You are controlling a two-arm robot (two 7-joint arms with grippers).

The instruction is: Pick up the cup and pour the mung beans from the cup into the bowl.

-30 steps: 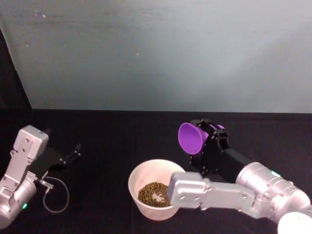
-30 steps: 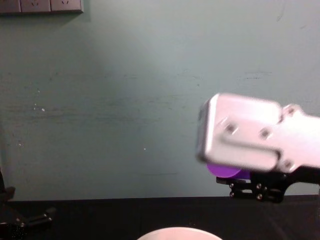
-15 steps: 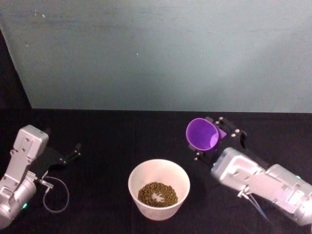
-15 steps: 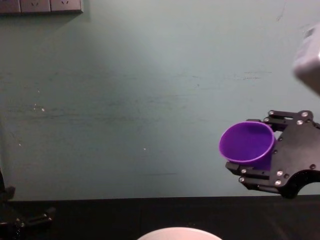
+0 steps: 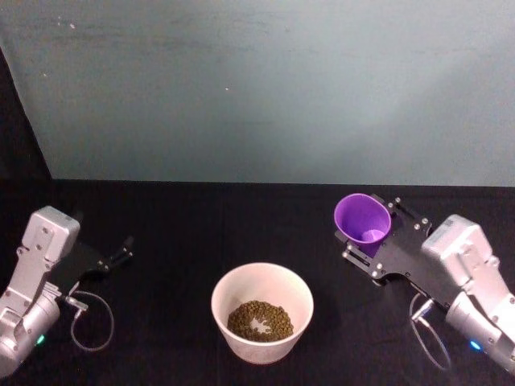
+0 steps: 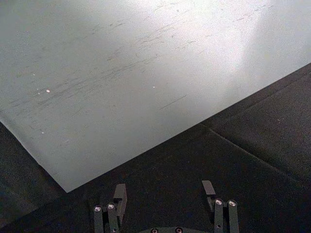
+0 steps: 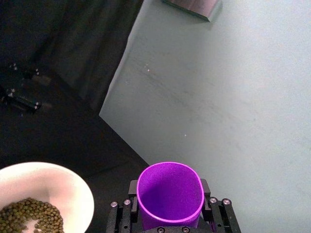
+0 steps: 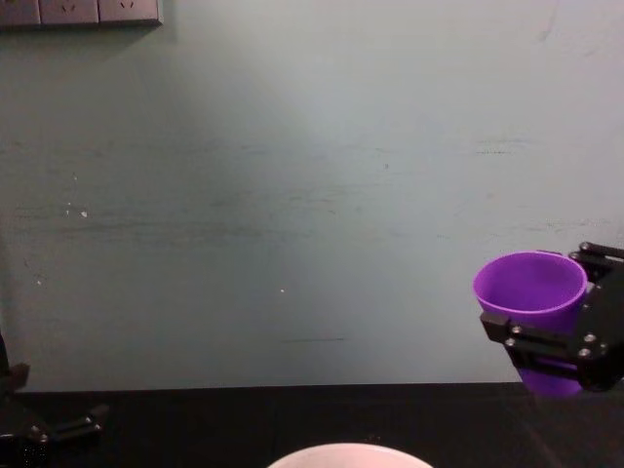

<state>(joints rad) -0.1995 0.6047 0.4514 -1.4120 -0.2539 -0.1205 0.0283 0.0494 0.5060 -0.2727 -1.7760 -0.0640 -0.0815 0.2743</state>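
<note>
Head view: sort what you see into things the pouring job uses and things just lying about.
Job: bowl holding mung beans; cup, held by right gripper to the bowl's right.
Lying about: left gripper, parked far left; cable loop beside it.

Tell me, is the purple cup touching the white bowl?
Apart. Head view shows black table between the cup, held in the right gripper, and the bowl.
</note>
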